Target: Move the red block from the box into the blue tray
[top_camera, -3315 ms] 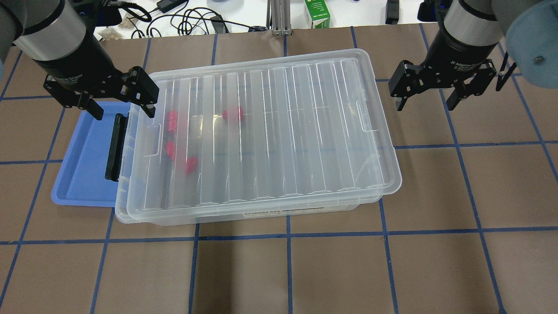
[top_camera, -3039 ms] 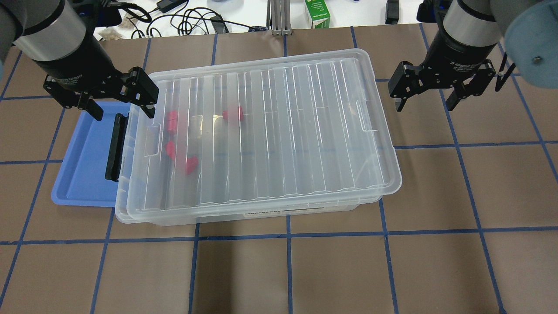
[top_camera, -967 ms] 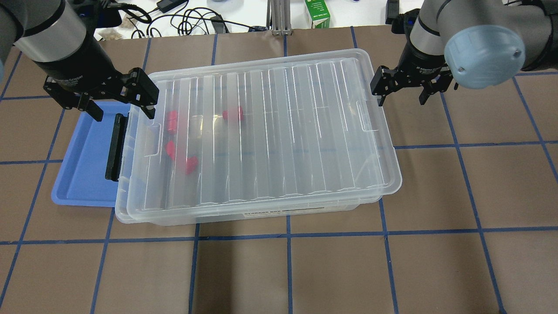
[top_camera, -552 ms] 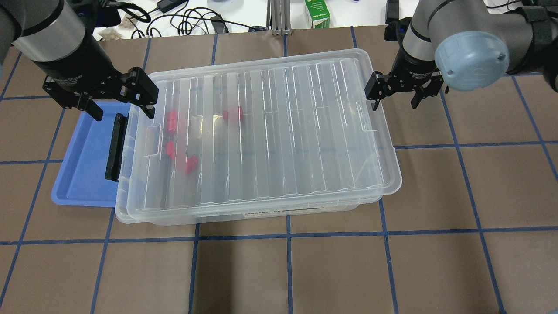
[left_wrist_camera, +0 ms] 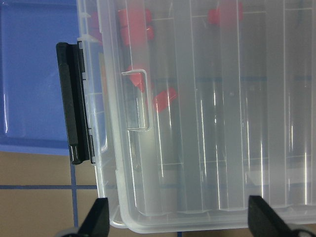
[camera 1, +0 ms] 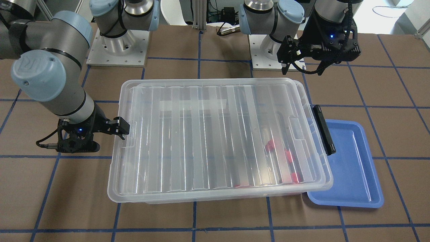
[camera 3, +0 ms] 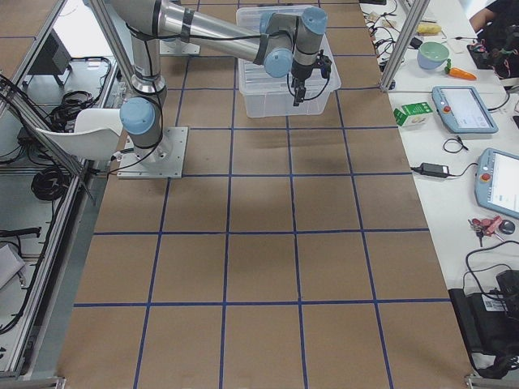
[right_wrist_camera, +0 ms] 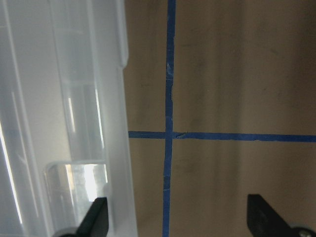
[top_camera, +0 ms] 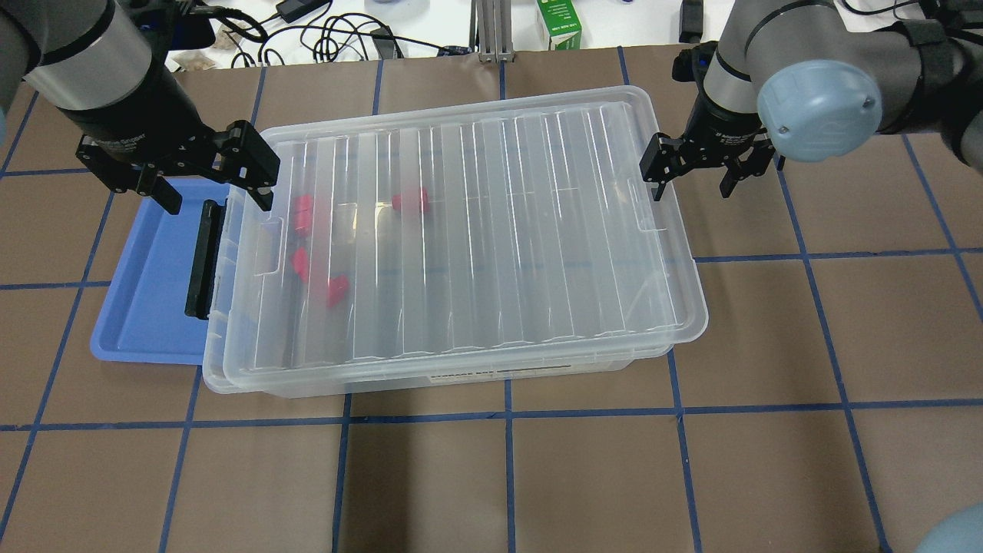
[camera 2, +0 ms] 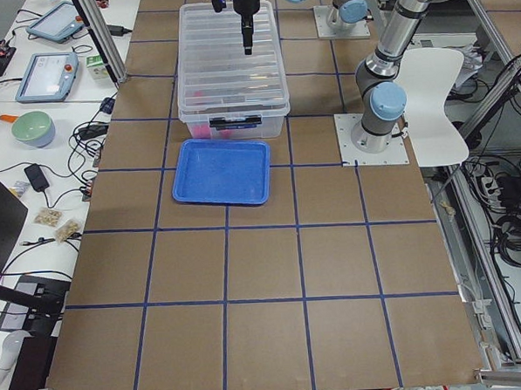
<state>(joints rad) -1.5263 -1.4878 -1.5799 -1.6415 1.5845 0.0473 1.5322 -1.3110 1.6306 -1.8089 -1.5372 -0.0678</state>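
Observation:
The clear box [top_camera: 461, 238] lies mid-table with its ribbed lid on. Several red blocks [top_camera: 409, 201] show through the lid near its left end, also in the left wrist view [left_wrist_camera: 165, 98]. The black clip handle [top_camera: 203, 257] is on that end. The blue tray [top_camera: 150, 284] lies left of the box, partly under it, with nothing in it. My left gripper [top_camera: 217, 198] is open and empty above the box's far left corner. My right gripper [top_camera: 691, 188] is open and empty at the box's right end; one finger [right_wrist_camera: 96, 217] is over the lid rim, the other over the table.
The table is brown with a blue tape grid. A green carton [top_camera: 559, 24] and cables [top_camera: 330, 34] lie beyond the far edge. The robot bases [camera 1: 117, 43] stand behind the box in the front-facing view.
My right gripper has moved left and down, from well right of the box to its right end rim. The left gripper, box, tray and blocks have not moved.

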